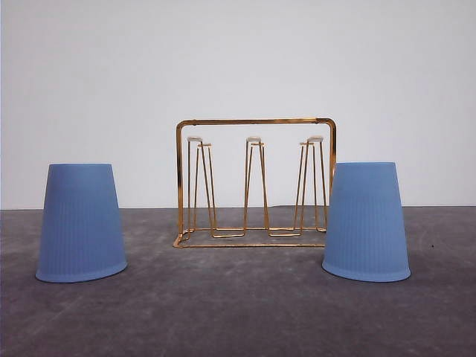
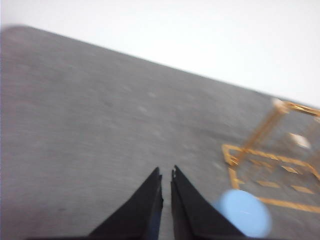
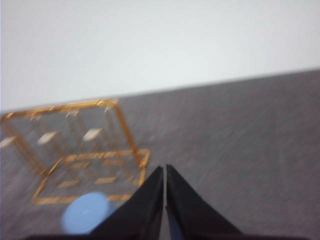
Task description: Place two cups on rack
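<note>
The rack point(image 1: 255, 182) stands in the middle of the grey table point(image 1: 238, 312), its handle frame upright and its white-tipped prongs point(image 1: 253, 139) bare. One cup point(image 1: 81, 223) sits mouth-down to the left of the rack, the other cup point(image 1: 365, 222) mouth-down to the right, each well clear of the wire and a little nearer the front edge than the rack's base. Nothing has been hung yet, so by my reckoning the job is at its very start.

The left gripper point(image 2: 166, 172) hangs above the table with its two black fingers nearly together, just a sliver of gap between the tips, and nothing in them. The right gripper point(image 3: 164, 169) looks the same: fingers pressed to a thin line, empty. Both wrist pictures are smeared, so I would not swear to more than that.

From here the risk I see is in the grasp. With the fingers that narrow, neither gripper can take a cup until it spreads; coming down as it is, it would shove the cup over or skate it across the table. The cups are smooth, tapered and light, so a pinch on the sloped wall could let one squirt out. The rack is thin wire and looks easy to nudge; a cup brought in off-centre could catch a prong and drag or tip the whole rack.
</note>
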